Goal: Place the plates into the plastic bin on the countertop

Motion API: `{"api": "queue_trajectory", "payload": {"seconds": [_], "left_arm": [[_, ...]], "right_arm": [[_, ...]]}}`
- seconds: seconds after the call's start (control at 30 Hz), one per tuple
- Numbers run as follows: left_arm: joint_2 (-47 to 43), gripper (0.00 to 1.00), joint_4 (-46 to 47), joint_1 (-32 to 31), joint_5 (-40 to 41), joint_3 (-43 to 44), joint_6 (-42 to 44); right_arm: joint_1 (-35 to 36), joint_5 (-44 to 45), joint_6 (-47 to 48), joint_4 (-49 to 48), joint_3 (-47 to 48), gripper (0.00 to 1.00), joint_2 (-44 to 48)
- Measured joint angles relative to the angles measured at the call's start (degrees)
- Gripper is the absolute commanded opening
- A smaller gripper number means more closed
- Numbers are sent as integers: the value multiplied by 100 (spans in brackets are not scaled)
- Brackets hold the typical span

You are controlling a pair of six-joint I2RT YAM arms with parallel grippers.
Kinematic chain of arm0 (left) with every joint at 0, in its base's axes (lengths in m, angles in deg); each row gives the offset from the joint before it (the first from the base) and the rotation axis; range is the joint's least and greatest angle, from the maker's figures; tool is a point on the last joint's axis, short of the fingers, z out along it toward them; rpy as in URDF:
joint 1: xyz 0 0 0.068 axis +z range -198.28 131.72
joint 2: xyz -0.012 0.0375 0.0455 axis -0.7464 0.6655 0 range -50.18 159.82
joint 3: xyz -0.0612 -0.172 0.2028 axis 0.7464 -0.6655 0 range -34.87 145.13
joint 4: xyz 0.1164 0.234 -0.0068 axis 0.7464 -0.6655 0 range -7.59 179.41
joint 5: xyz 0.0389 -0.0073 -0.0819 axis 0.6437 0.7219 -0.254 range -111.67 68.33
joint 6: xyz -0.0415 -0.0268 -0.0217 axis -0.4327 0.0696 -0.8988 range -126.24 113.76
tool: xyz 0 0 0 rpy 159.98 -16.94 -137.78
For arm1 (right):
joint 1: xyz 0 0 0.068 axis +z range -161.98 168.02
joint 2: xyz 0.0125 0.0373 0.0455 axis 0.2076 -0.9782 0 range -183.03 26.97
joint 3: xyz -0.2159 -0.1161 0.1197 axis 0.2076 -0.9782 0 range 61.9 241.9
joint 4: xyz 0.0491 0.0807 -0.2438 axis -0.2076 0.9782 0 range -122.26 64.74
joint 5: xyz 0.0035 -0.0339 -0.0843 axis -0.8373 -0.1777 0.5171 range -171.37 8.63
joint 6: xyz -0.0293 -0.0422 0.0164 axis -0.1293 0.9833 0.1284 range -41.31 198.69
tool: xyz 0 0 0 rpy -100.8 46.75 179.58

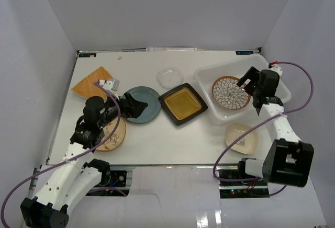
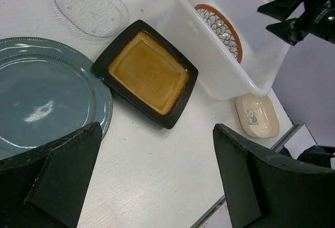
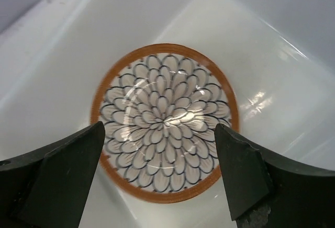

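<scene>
The brown-rimmed petal-patterned plate [image 1: 230, 92] [image 3: 164, 121] lies flat in the plastic bin [image 1: 208, 79] [image 3: 272, 81] at the right. My right gripper [image 1: 250, 84] [image 3: 159, 170] hangs open above it, holding nothing. On the countertop [image 1: 157, 134] lie the black square plate [image 1: 182, 103] [image 2: 146, 73], the round blue-grey plate [image 1: 142, 104] [image 2: 42, 97], the clear glass plate [image 1: 170, 77] [image 2: 91, 7] and the orange fan-shaped plate [image 1: 91, 83]. One cream dish [image 1: 241, 137] [image 2: 256, 115] lies in front of the bin, another [image 1: 112, 134] under my left arm. My left gripper [image 1: 137, 105] [image 2: 157, 175] is open and empty over the blue-grey plate.
White walls close in the countertop on three sides. The bin [image 2: 209, 45] stands just right of the black square plate, and the right gripper [image 2: 293, 16] shows above it in the left wrist view. The table's near edge runs close below the cream dishes.
</scene>
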Motion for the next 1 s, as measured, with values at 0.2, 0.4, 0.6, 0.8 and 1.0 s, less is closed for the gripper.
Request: {"api": "queue_trajectory", "payload": {"seconds": [0.2,0.4,0.6,0.8,1.0], "left_arm": [[-44,98,-83,2,240,101,85],[-542,98,-219,118,1294,118,101],[-1049,98,-282,208,2264,146,79],[-1104,98,-323,227,2490,153,76],[-1211,98,-323,227,2503,153,76]], "right_arm": [[1572,-415,-103,-424,-205,92,1379],[4872,-586,-1185,-1644,-1379,76,949],[6620,-234,-2044,-2444,-977,71,-1252],[7134,-409,-2988,-3676,164,64,-3222],[7278,-586,-3692,-4284,1486,58,-4715]]}}
